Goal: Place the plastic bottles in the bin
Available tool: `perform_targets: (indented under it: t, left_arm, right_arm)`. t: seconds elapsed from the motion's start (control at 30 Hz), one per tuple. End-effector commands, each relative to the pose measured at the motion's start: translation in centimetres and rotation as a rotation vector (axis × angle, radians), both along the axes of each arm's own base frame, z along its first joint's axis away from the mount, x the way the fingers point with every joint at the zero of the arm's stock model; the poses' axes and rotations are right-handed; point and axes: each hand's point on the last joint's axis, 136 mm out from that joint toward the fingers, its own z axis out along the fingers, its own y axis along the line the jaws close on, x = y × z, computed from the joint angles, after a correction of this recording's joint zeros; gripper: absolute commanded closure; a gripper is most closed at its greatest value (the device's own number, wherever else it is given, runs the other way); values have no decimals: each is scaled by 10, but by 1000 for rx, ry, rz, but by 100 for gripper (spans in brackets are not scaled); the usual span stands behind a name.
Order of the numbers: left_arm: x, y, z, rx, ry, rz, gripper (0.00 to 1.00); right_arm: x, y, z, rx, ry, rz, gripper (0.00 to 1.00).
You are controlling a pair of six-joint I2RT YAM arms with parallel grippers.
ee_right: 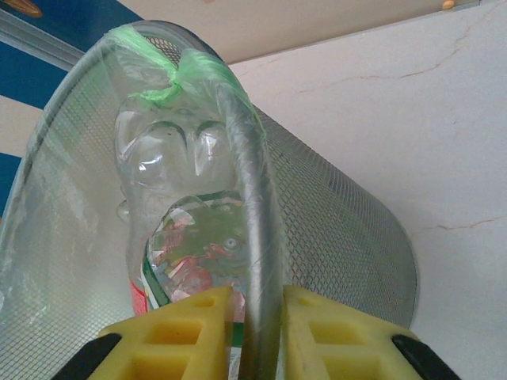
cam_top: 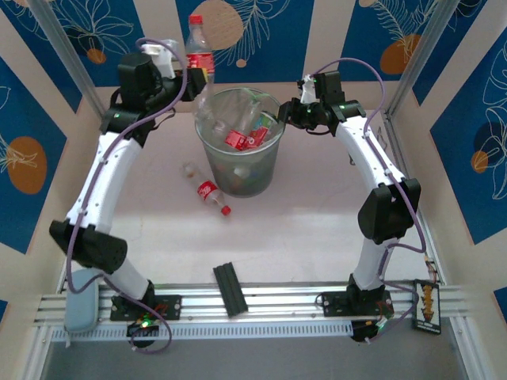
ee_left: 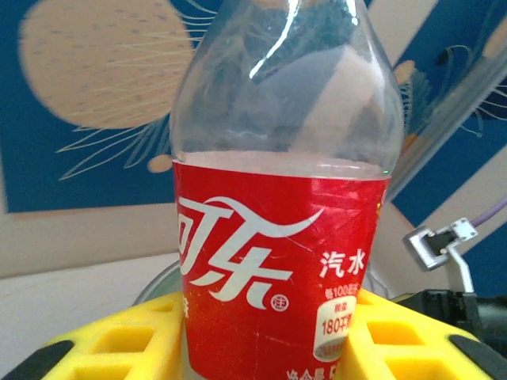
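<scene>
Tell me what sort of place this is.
Probably a robotics lab test cell: two robot arms bolted to an aluminium rail, patterned panels walling the white table, a bin holding bottles.

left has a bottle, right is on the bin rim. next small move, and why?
Probably carry the left gripper toward the bin's centre, then release. Its fingers clamp the red-labelled bottle upright, but in the top view it appears to sit beside the far-left rim of the bin, not over the opening. The right gripper pinches the rim, which should steady the bin.
</scene>
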Motion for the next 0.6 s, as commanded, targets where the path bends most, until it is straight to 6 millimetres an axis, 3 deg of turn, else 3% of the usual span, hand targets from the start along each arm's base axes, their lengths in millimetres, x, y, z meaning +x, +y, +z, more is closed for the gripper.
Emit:
perform_targets:
  t: [0.0,0.1,0.23,0.4,0.57]
  left_arm:
    - [-3,-28,32,6,-120,-138,88]
    - [5,-42,28,31,-140,-192,88]
    - [15,-62,8,84,-141,-282,89]
    - [40,-70,-40,159,-75,-278,88]
    - [41,-84,-88,207,-13,-338,88]
  right_arm:
    - [-10,8,8,-3,-2,22,77]
    - [-11,10,6,-11,5,24,78]
    - [-12,13,5,-10,7,24,77]
    - [-13,16,7,-13,6,28,77]
    - [-14,16,9,-21,1,28,77]
